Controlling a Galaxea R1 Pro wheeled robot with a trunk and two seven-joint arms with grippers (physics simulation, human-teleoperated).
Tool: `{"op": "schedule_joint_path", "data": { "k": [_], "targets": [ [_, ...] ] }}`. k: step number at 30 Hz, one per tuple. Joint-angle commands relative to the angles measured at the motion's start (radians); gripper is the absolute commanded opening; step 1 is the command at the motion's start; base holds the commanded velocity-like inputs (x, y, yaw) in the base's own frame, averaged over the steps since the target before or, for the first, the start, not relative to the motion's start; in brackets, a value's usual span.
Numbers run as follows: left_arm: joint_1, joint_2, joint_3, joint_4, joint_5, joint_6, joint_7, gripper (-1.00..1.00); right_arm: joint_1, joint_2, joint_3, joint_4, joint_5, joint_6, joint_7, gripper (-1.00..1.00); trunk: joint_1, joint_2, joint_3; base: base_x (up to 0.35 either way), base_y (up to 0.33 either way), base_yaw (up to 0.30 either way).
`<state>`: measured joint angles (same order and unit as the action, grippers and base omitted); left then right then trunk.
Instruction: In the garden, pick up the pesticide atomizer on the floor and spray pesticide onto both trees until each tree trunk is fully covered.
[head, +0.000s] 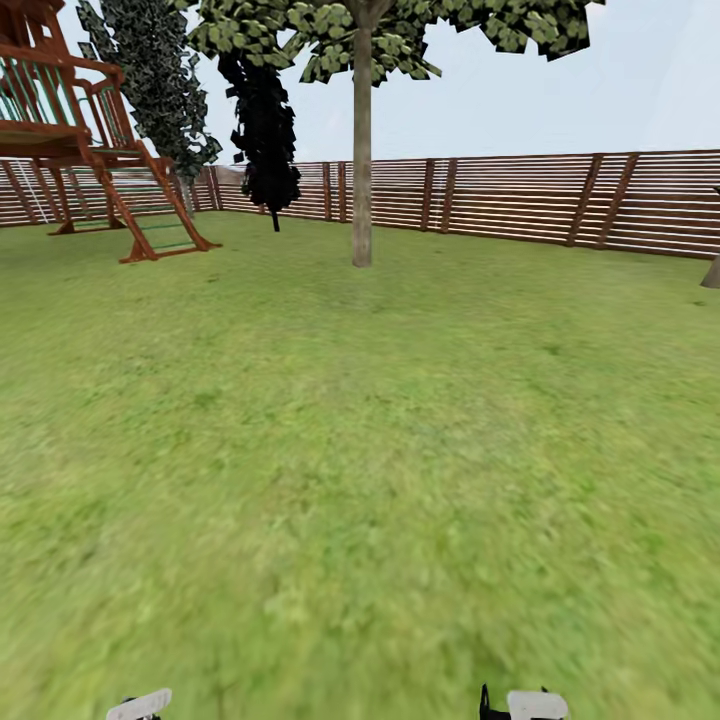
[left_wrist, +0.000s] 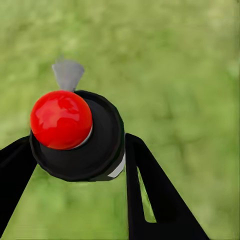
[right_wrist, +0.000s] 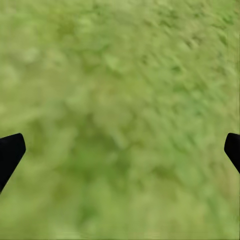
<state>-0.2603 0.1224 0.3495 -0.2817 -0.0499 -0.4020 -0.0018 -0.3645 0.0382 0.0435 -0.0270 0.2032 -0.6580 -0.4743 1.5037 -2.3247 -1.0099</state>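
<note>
In the left wrist view my left gripper is shut on the pesticide atomizer, a black round body with a glossy red cap and a grey nozzle, held over blurry grass. My right gripper is open over bare lawn with nothing between its fingers. In the head view one tree stands ahead, slightly left of centre. Its upright grey-brown trunk is several metres away across the grass floor. The base of a second trunk shows at the far right edge.
A reddish wooden play tower with a ladder stands at the back left. Two dark conifers rise near the slatted fence that closes off the back. Open lawn lies between me and the tree.
</note>
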Motion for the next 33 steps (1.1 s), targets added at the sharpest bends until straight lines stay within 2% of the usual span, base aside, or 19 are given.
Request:
{"op": "schedule_joint_path", "data": {
  "k": [1,19,20,22,24,29,33],
  "targets": [
    [-0.001,0.0,0.005,0.001,-0.005,-0.004,-0.001,-1.0,-0.001,0.0,0.004,0.001,0.007,0.001,-0.01,1.0,0.0,0.0,-0.001,0.339,0.0,0.0],
    [-0.001,0.0,0.004,0.003,-0.004,-0.003,0.0,-1.0,-0.001,0.001,0.004,0.001,0.007,0.001,-0.01,1.0,0.0,0.0,-0.001,0.339,0.0,0.0],
    [-0.001,0.0,0.004,0.003,-0.004,-0.003,0.0,-1.0,-0.001,0.004,0.004,0.002,0.007,0.001,-0.01,1.0,0.0,0.0,-0.001,0.339,0.0,0.0],
    [-0.001,0.0,0.005,0.003,-0.004,-0.003,0.0,-1.0,-0.001,0.031,0.004,0.002,0.007,0.001,-0.01,1.0,0.0,0.0,-0.001,0.339,0.0,0.0],
    [-0.001,0.0,0.005,0.003,-0.004,-0.003,0.0,-1.0,-0.001,0.038,0.004,0.002,0.007,0.001,-0.01,1.0,0.0,0.0,-0.001,0.339,0.0,0.0],
    [-0.001,-0.001,0.003,0.003,-0.004,-0.003,0.0,-1.0,-0.001,0.039,0.003,-0.002,0.008,0.001,-0.01,1.0,0.0,0.0,-0.001,0.339,0.0,0.0],
    [-0.001,-0.001,0.003,0.004,-0.004,-0.003,0.0,-1.0,-0.001,0.02,-0.001,-0.005,0.006,-0.001,-0.012,1.0,0.0,0.0,-0.001,0.339,0.0,0.0]
  ]
}}
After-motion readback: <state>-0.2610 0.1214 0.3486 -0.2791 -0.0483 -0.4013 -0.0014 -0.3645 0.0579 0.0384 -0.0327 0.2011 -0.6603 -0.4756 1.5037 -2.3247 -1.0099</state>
